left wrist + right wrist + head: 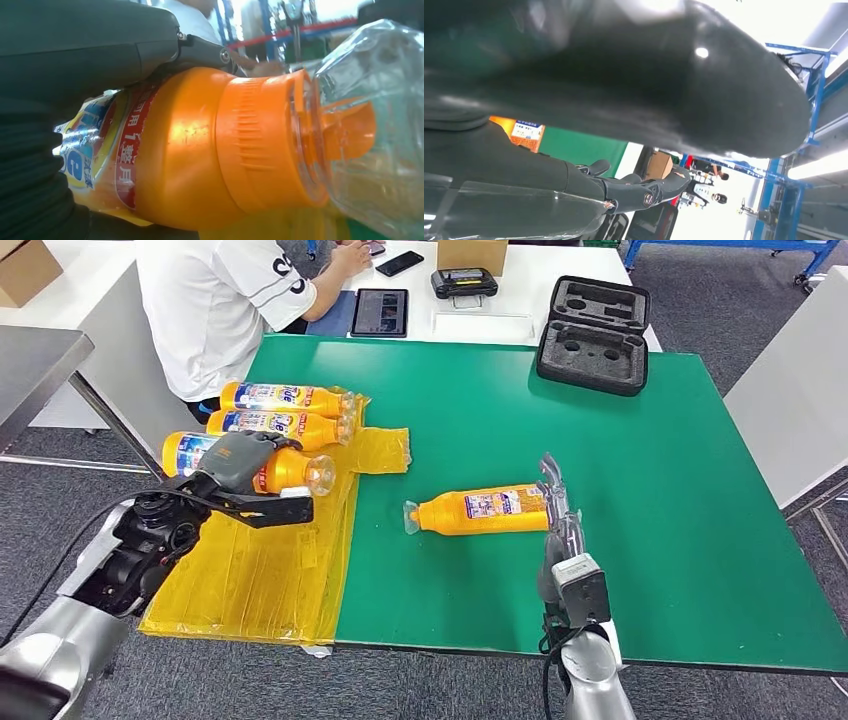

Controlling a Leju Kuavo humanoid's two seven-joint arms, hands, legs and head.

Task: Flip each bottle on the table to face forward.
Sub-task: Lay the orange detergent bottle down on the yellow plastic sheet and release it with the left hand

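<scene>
In the head view, your left hand (238,462) grips a bottle in the air, near two lying on the yellow sheet (260,580) at the table's (640,490) left edge. A fourth bottle (480,510) lies mid-table, your right hand (556,502) at its base; it grips nothing. Bare green spreads rightward. Left wrist view: fingers (200,50) wrap the orange bottle (200,160).

Bare green table (640,500) lies open right of the lone orange bottle (480,510). Leftward, two bottles (285,415) lie on the yellow sheet (260,570), a third is held above it (a person (215,310) sits just behind); a foam-lined case (594,335) blocks the far edge.
</scene>
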